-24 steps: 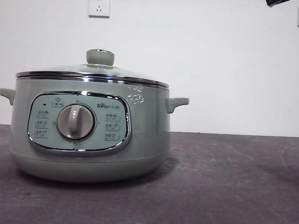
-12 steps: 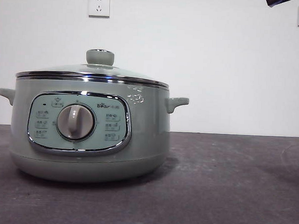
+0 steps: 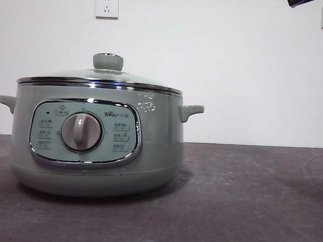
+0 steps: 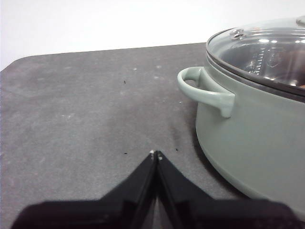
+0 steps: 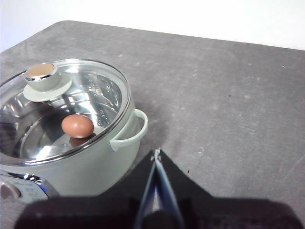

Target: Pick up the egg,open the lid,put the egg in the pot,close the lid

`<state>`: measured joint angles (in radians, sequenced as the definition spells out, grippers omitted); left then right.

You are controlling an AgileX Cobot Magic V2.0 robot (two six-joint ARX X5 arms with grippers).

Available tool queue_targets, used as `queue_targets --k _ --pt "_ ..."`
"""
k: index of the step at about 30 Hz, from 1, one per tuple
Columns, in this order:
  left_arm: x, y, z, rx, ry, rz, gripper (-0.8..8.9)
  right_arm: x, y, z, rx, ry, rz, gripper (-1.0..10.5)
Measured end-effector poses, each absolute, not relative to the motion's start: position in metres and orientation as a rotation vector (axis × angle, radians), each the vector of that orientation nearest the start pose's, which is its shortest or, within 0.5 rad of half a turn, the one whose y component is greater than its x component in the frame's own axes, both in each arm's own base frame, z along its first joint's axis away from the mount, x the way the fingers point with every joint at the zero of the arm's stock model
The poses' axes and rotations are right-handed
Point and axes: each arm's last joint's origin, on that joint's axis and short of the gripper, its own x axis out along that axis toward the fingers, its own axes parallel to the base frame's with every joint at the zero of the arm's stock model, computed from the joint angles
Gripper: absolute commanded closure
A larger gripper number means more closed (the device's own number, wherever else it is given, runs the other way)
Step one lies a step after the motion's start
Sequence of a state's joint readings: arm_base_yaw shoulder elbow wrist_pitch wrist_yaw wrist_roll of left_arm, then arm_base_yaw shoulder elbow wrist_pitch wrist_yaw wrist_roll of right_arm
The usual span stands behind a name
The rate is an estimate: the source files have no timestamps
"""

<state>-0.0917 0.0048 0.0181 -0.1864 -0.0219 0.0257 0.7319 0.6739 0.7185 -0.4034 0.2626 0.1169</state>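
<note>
The sage-green pot (image 3: pixel 96 145) stands on the dark table at the left of the front view, with its glass lid (image 3: pixel 99 75) seated on the rim. In the right wrist view the reddish-brown egg (image 5: pixel 77 126) lies inside the pot (image 5: pixel 95 162), seen through the lid (image 5: pixel 62 109). My right gripper (image 5: pixel 156 152) is shut and empty, high above the table beside the pot's handle. My left gripper (image 4: pixel 155 154) is shut and empty, over the table beside the pot's other handle (image 4: pixel 205 90). A black arm tip (image 3: pixel 299 1) shows at the front view's top right corner.
Two white wall sockets (image 3: pixel 107 5) hang on the white wall behind. The dark table (image 3: pixel 244 199) stretches to the right of the pot. Its rounded far corner (image 4: pixel 19 64) shows in the left wrist view.
</note>
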Motion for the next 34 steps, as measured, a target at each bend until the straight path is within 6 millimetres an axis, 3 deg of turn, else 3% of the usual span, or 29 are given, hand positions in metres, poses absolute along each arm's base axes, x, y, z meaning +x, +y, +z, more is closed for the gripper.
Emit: queue_targets --k 8,14,20,25,34 --pt "0.095 -0.008 0.151 0.035 0.171 -0.072 8.17 0.112 0.09 0.306 -0.07 0.343 0.44 9.5" --pt "0.095 -0.008 0.151 0.035 0.171 -0.072 8.17 0.116 0.071 0.307 -0.082 0.283 0.394 9.5" --pt "0.095 -0.008 0.151 0.035 0.171 -0.072 8.17 0.117 0.039 0.268 -0.013 0.233 0.358 9.5" --pt "0.095 -0.008 0.151 0.035 0.171 -0.072 8.17 0.108 0.017 0.228 0.009 0.16 0.215 9.5" --pt "0.095 -0.008 0.151 0.035 0.171 -0.072 8.17 0.095 0.011 0.173 0.026 0.143 0.168 9.5"
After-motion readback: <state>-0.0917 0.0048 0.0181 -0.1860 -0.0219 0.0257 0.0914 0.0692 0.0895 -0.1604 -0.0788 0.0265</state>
